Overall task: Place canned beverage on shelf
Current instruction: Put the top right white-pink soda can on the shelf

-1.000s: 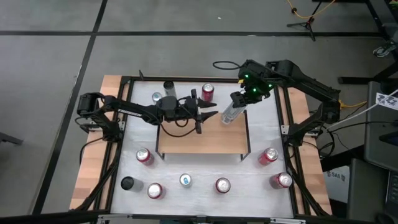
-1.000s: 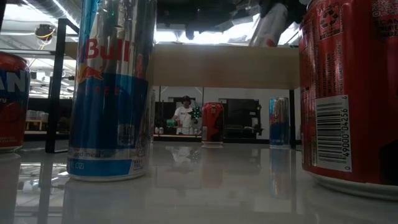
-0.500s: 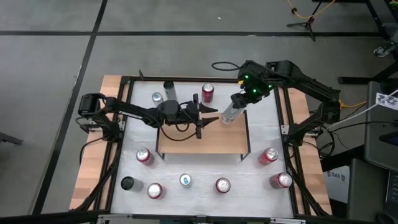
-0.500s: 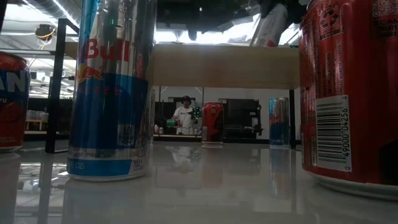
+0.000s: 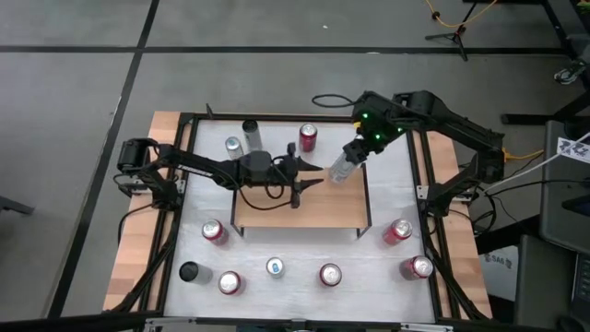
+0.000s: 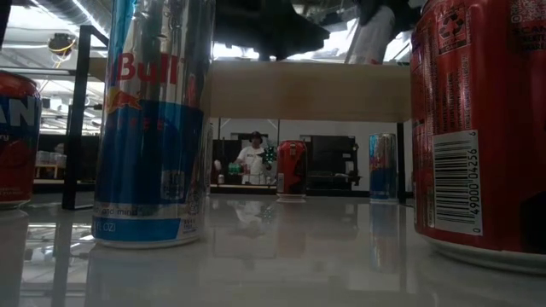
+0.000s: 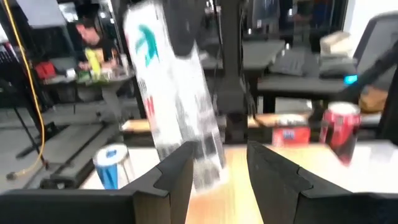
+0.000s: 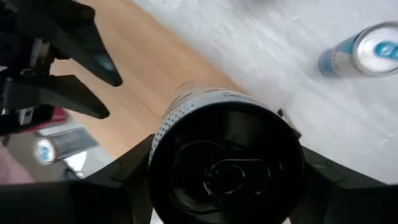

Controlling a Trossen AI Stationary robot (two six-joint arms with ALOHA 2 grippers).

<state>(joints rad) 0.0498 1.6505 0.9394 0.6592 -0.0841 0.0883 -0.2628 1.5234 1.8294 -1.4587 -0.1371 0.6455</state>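
A white-and-silver can hangs tilted over the far right corner of the shelf, a low stand with a wooden top board. My right gripper is shut on the can; the right wrist view looks down on the can's top. My left gripper reaches level over the shelf's far edge from the table's left. It is open, and its fingertips stop short of the can. The low view shows the can above the shelf board. My right gripper pinches the can's wall just below its top rim, one finger on each side. The fingers slant down from above and from the table's far right. The can hangs tilted, lower end toward my left gripper; whether it touches the board I cannot tell.
A red can, a silver can and a dark can stand behind the shelf. Several more cans stand in front of it, among them a blue-and-silver one and a red one. A person stands far off in the room.
My left gripper has crept toward the table's front edge, closer to the can, and has sunk a little over the shelf, still open. The can stays tilted in my right gripper.
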